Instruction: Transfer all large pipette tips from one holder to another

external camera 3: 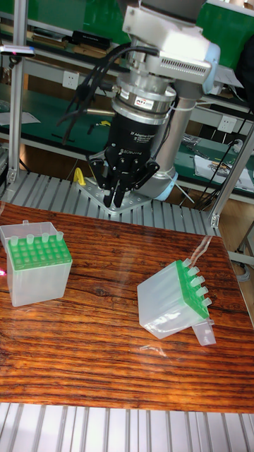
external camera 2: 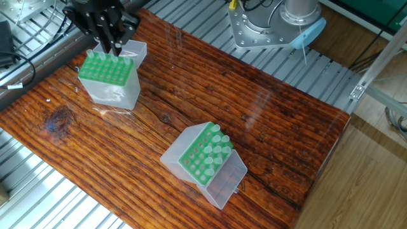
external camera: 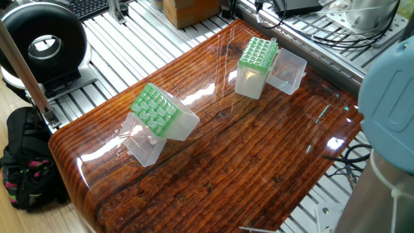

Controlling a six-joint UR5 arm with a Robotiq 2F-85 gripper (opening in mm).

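Note:
An upright green-topped holder point(external camera: 257, 55) point(external camera 2: 107, 69) point(external camera 3: 35, 258) stands at one end of the table with four large pipette tips point(external camera: 273, 41) point(external camera 3: 25, 224) in a row along its back edge. A second holder point(external camera: 156, 109) point(external camera 2: 202, 156) point(external camera 3: 169, 296) lies tilted mid-table, with several clear tips point(external camera 2: 213, 143) point(external camera 3: 197, 279) poking from its green face. My gripper point(external camera 2: 111, 48) point(external camera 3: 113, 203) hangs high up, well away from the upright holder. Its fingers are drawn close together and no tip shows between them. It is out of one fixed view.
Each holder's clear lid point(external camera: 288, 70) point(external camera 2: 226, 181) hangs open beside it. The robot base point(external camera 2: 267, 25) stands on aluminium rails at the table's edge. The arm's blue cap point(external camera: 388, 97) looms near one corner. A black round device point(external camera: 42, 42), backpack point(external camera: 26, 162) and cables point(external camera: 336, 32) surround the table.

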